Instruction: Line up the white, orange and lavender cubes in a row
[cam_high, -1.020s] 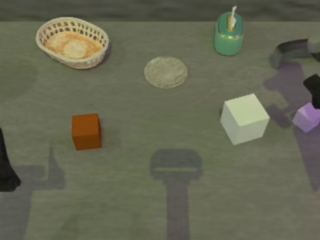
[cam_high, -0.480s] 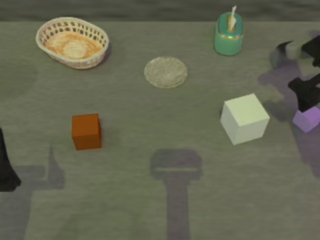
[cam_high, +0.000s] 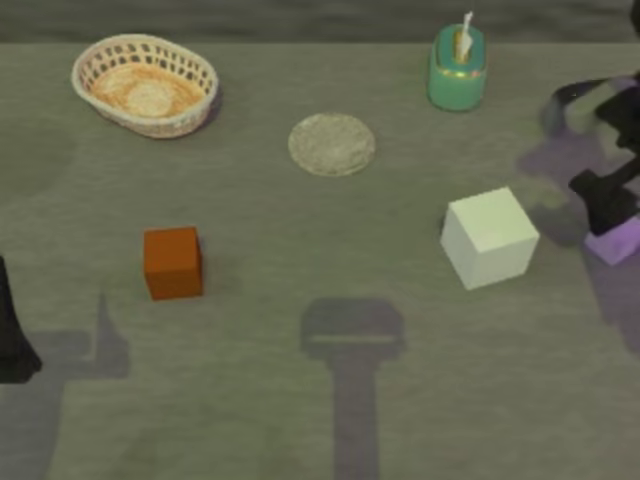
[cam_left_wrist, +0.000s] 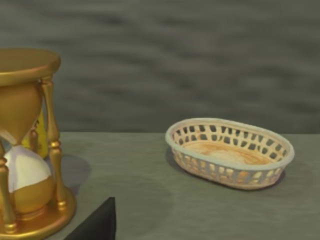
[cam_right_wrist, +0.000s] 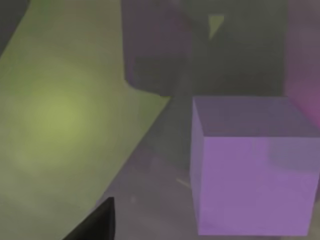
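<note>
The large off-white cube (cam_high: 490, 237) sits right of the table's centre. Well to its left rests the rust-orange cube (cam_high: 172, 262). At the table's right edge is the small lavender cube (cam_high: 620, 243), partly covered by my right gripper (cam_high: 607, 212), which hangs open just above it. The right wrist view shows that cube (cam_right_wrist: 250, 170) close up on the table, beside one dark fingertip (cam_right_wrist: 97, 225); the other finger is out of frame. My left arm (cam_high: 10, 340) stays parked at the left edge, its gripper open and empty.
A woven basket (cam_high: 145, 85) stands at the back left, a round mat (cam_high: 332, 144) at the back centre, and a green dispenser (cam_high: 458, 68) at the back right. A gold hourglass (cam_left_wrist: 25, 145) stands close to my left wrist.
My right gripper has moved in from the back right and down over the lavender cube, covering more of it. The cubes and the left arm have not moved.
</note>
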